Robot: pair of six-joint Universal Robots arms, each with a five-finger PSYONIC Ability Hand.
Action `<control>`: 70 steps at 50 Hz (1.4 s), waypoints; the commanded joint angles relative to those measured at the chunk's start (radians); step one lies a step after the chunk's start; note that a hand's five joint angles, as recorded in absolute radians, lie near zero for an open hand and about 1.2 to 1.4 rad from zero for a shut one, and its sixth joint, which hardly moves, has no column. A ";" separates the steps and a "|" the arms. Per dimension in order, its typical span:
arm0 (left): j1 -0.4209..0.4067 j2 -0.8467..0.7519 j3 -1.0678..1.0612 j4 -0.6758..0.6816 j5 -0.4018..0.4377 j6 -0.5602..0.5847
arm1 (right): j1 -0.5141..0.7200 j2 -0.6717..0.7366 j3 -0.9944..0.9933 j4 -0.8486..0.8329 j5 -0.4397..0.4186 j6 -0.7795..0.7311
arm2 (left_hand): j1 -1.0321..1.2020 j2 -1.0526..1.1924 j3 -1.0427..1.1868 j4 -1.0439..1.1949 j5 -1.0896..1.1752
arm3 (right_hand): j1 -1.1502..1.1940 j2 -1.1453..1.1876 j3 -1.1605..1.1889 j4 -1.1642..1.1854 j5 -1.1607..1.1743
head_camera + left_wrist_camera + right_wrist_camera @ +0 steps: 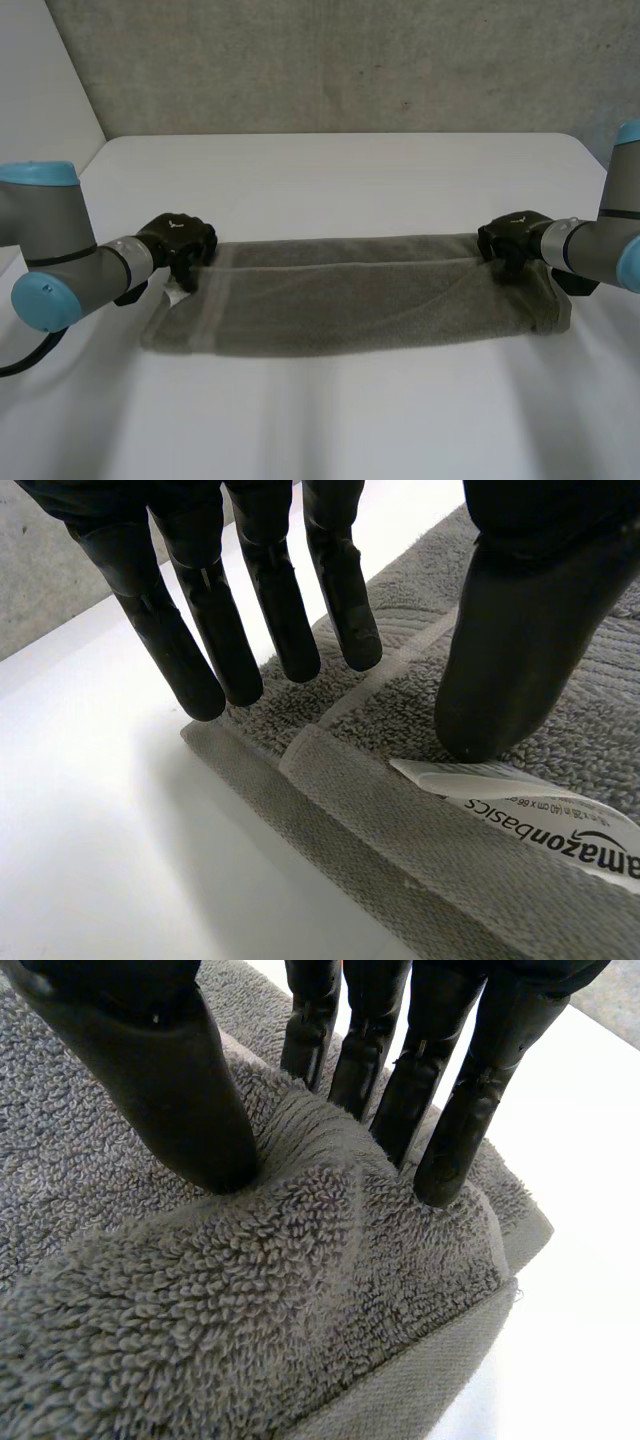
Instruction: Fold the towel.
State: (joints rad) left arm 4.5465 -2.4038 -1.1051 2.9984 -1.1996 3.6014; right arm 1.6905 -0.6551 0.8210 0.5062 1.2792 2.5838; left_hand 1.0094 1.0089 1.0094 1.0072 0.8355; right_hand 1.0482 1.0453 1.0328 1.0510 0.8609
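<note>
A grey towel lies folded into a long strip across the white table. My left hand rests at the strip's far left corner. In the left wrist view its straight fingers touch the towel near the end edge. The thumb presses down beside a white label, and the cloth between them lies flat. My right hand is at the far right corner. Its fingers and thumb dig into the towel, pinching a raised ridge of cloth between them.
A grey wall rises behind the table's far edge. Bare table surface lies beyond the towel and in front of it. Both forearms reach in from the sides, low over the table.
</note>
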 commanded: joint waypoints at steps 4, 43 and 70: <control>0.000 0.000 0.008 -0.015 -0.020 0.000 | 0.000 0.002 0.003 -0.002 0.000 -0.001 | -0.006 -0.006 -0.006 -0.004 -0.007 | 0.000 0.003 0.015 -0.003 0.013; 0.000 -0.003 0.034 -0.036 -0.028 0.002 | 0.023 -0.014 -0.008 -0.037 -0.024 0.003 | -0.059 -0.059 -0.059 -0.057 -0.060 | -0.006 -0.003 0.009 -0.009 0.007; 0.000 -0.038 0.060 -0.049 -0.058 0.002 | 0.021 -0.011 0.010 -0.038 -0.026 -0.004 | -0.341 -0.340 -0.341 -0.339 -0.341 | -0.006 -0.003 0.009 -0.009 0.007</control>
State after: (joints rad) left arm 4.5467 -2.4432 -1.0434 2.9498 -1.2508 3.6036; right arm 1.7121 -0.6658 0.8285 0.4694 1.2532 2.5810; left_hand 0.7081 0.6998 0.6950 0.7009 0.5365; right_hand 1.0479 1.0451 1.0376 1.0510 0.8631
